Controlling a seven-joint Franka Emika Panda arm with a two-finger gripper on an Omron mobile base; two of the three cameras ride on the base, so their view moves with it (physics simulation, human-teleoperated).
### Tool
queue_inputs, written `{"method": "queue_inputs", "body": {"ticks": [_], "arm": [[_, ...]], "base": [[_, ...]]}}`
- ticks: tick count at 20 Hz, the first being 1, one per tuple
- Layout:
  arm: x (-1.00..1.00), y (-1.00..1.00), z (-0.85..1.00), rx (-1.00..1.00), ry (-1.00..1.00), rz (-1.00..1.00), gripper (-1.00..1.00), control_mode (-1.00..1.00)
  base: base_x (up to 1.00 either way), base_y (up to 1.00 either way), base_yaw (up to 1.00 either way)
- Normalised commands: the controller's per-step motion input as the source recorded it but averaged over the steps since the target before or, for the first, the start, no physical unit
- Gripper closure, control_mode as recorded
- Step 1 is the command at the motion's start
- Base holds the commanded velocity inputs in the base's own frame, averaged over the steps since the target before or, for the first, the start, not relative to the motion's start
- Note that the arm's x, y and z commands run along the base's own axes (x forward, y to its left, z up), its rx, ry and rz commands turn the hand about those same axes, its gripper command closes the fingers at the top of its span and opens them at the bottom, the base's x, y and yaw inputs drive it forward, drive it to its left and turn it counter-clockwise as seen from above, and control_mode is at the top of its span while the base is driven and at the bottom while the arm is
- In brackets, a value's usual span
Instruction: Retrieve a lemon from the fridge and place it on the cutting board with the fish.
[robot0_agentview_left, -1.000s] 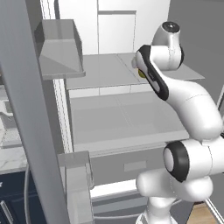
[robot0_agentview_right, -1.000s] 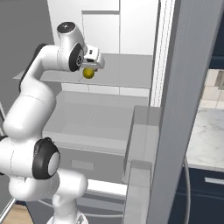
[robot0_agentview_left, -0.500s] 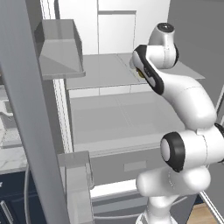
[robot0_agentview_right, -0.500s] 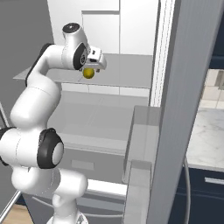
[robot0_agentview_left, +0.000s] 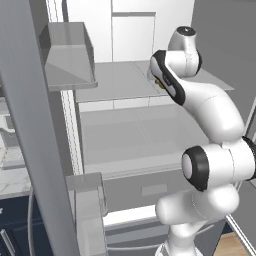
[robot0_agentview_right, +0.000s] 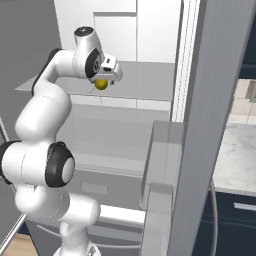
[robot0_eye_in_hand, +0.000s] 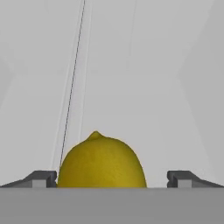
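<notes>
Lemon (robot0_eye_in_hand: 101, 161) at bottom centre of hand view, lower half cut off; left fingertip (robot0_eye_in_hand: 41, 178) touching, right apart, grip unclear. Gripper (robot0_agentview_right: 104, 80) upper left in fridge (robot0_agentview_right: 150, 80); fingers hidden.

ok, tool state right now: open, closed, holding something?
Tool: cannot tell if closed; the lemon sits between its fingertips, touching one, clear gap to the other, inside the fridge.

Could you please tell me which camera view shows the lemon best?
The hand view: the lemon looms large, though its lower half is hidden. The right base view shows it small under the claw; the left base view shows a sliver behind the arm.
</notes>
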Motion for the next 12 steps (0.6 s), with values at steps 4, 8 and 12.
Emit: {"method": "queue_inputs", "body": {"ticks": [4, 8, 12], "arm": [[0.0, 0.08, -0.07, 0.0, 0.12, 0.0, -1.0, -1.0], [0.0, 0.07, -0.04, 0.0, 0.1, 0.0, -1.0, -1.0], [0.0, 0.0, -0.01, 0.0, 0.06, 0.0, -1.0, -1.0]], "base": [[0.0, 0.0, 0.0], [0.0, 0.0, 0.0], [0.0, 0.0, 0.0]]}}
